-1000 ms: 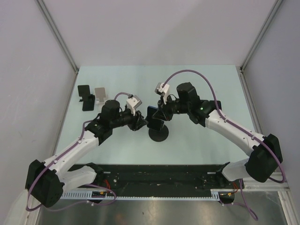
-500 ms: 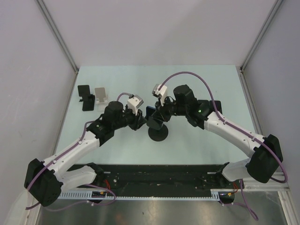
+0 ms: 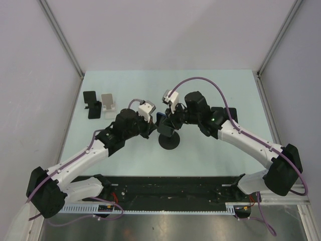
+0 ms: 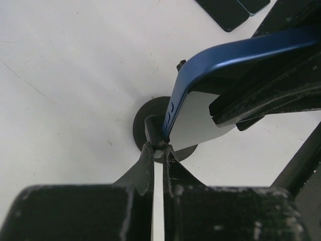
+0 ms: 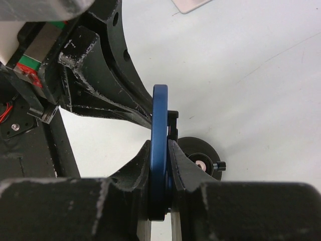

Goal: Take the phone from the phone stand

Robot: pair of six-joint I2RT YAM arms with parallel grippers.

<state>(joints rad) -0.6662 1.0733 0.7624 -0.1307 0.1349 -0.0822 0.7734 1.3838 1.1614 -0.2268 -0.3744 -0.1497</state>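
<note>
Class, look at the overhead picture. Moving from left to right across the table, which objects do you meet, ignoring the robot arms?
Black stand → silver stand → round-based stand with the blue phone → dark flat object, partly hidden.

Phone [image 5: 159,113] only partly visible
Its lower end is at the left gripper's tips; beyond the right gripper [image 5: 160,150] it runs off-frame, and those tips cover the phone stand [image 4: 142,126] neck.

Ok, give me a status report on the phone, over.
Left hand shut on stand. Right hand shut on phone, its lower corner at the stand's clip. Nothing blocking the lift.
</note>
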